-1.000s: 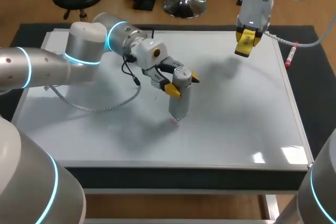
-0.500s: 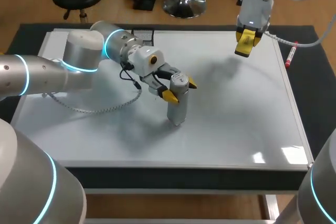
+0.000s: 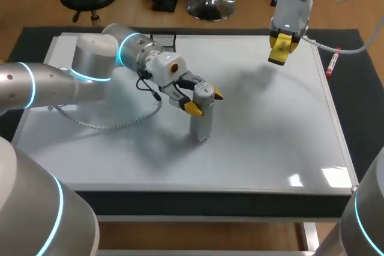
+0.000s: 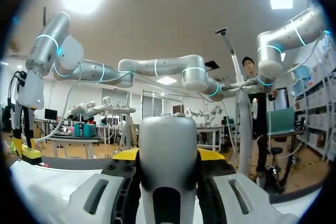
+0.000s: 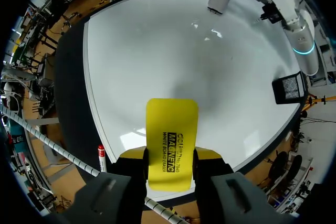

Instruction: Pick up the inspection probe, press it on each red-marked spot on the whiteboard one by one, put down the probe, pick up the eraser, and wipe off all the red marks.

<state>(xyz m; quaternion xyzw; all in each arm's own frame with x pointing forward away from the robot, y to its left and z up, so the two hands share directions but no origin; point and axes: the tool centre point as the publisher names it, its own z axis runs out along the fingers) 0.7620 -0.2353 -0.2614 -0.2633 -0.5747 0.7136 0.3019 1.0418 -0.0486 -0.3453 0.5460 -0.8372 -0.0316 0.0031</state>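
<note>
A grey cylindrical inspection probe (image 3: 202,121) is clamped upright in the left gripper (image 3: 205,101), with its tip set on the glossy white whiteboard (image 3: 270,142) near the middle. A flat yellow eraser (image 5: 171,124) is pinched by the right gripper (image 5: 170,156) above the board's far right corner.
</note>
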